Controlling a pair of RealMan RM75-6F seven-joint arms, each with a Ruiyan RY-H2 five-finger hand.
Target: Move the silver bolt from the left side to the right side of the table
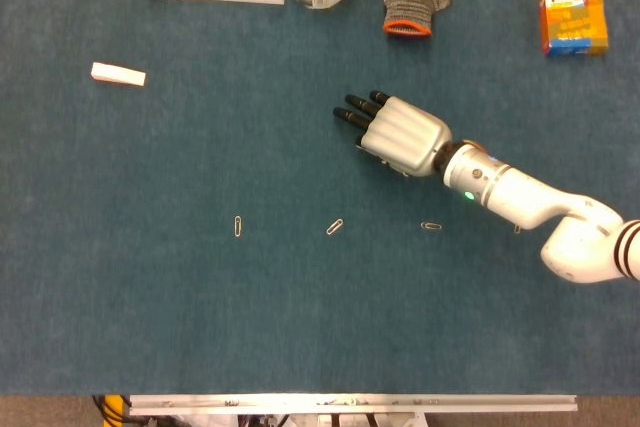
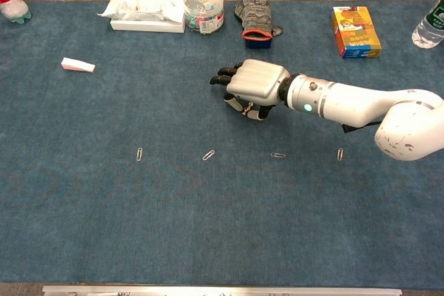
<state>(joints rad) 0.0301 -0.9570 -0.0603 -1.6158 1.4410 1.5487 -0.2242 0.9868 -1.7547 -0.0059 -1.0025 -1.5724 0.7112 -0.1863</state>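
over mid-desk (image 2: pixel 83 213) the right hand (image 2: pixel 251 84) is held palm down, fingers (image 1: pixel 358 112) curled; the silver bolt is pinched underneath. left hand out of view.

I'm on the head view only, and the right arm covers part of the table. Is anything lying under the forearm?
Observer: Yes. The chest view shows a paper clip on the cloth just in front of the forearm, right of the clip you can see.
Operator: Is the hand holding anything?
Observer: The right hand has its fingers bent downward and its thumb under the palm. I see a small silver bolt between them.
Operator: Is a bolt outside my frame?
Observer: None shows. The chest view only adds a clear bottle at the far right edge, beyond the orange box.
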